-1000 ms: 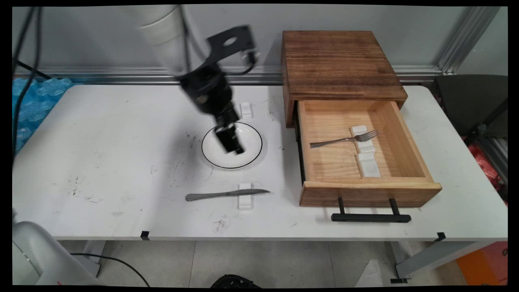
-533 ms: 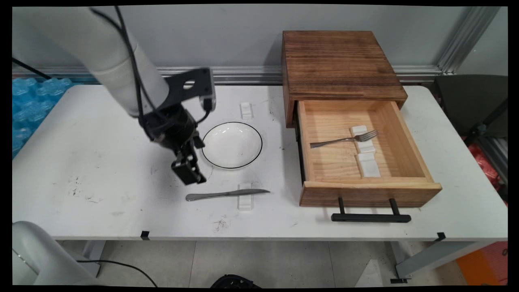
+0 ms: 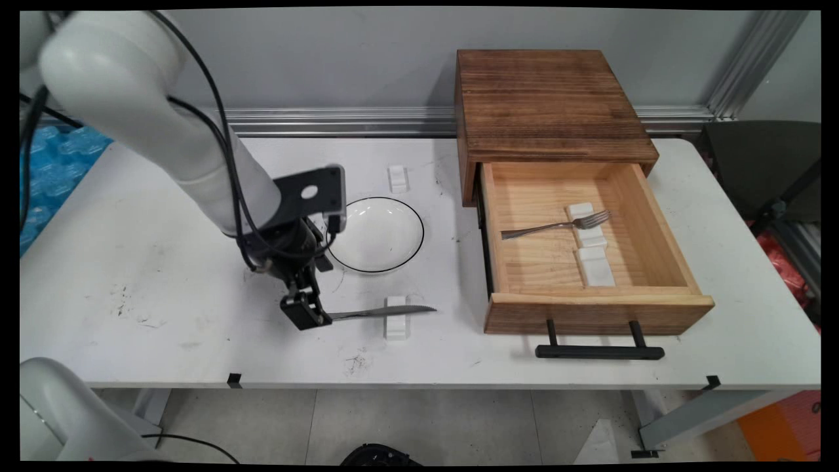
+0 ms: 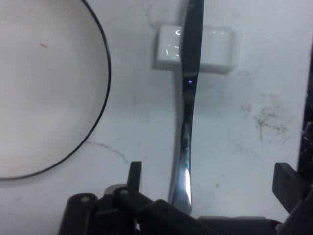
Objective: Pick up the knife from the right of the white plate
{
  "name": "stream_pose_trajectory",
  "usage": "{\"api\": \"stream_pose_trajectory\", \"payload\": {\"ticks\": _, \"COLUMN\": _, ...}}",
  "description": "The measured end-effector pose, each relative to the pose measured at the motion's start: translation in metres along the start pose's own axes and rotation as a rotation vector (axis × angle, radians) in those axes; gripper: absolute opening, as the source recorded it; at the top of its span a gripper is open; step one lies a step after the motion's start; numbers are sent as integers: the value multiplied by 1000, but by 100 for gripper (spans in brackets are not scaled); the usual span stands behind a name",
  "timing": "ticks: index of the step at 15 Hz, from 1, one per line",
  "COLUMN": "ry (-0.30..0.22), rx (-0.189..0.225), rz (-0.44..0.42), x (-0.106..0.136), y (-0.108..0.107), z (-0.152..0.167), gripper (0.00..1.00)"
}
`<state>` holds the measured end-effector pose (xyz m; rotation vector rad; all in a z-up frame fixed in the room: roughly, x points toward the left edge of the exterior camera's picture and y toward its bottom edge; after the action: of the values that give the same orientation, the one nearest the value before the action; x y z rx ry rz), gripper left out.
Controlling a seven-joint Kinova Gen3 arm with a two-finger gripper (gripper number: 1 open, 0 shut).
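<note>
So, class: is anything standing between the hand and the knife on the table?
Nothing visible. The hand is above the handle end of the knife, its fingers open on either side in the hand view. The white rest sits farther along, under the blade; the plate lies clear.

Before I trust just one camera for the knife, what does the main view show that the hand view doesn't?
Only the main view shows the wooden drawer unit, its open drawer holding the fork, and the knife's whole blade.

Only the hand view shows the gripper open, its fingers either side of the knife handle.

Both show the knife lying across its white rest, the black-rimmed plate beside it, and the white table.
</note>
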<state>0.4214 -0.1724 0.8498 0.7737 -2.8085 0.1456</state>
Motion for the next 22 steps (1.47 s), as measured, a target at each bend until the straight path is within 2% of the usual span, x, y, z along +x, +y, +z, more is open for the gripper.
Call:
{"api": "stream_pose_trajectory", "payload": {"ticks": 9, "ry": 14, "rx": -24, "rz": 10, "x": 4, "y": -10, "z": 57, "gripper": 100}}
{"api": "stream_pose_trajectory", "payload": {"ticks": 20, "ry": 15, "rx": -27, "rz": -17, "x": 10, "y": -9, "z": 73, "gripper": 100}}
{"api": "stream_pose_trajectory", "payload": {"ticks": 21, "ry": 14, "rx": -27, "rz": -20, "x": 10, "y": -9, "z": 73, "gripper": 0}}
{"api": "stream_pose_trajectory", "payload": {"ticks": 22, "ry": 15, "rx": -27, "rz": -21, "x": 10, "y": -9, "z": 73, "gripper": 0}}
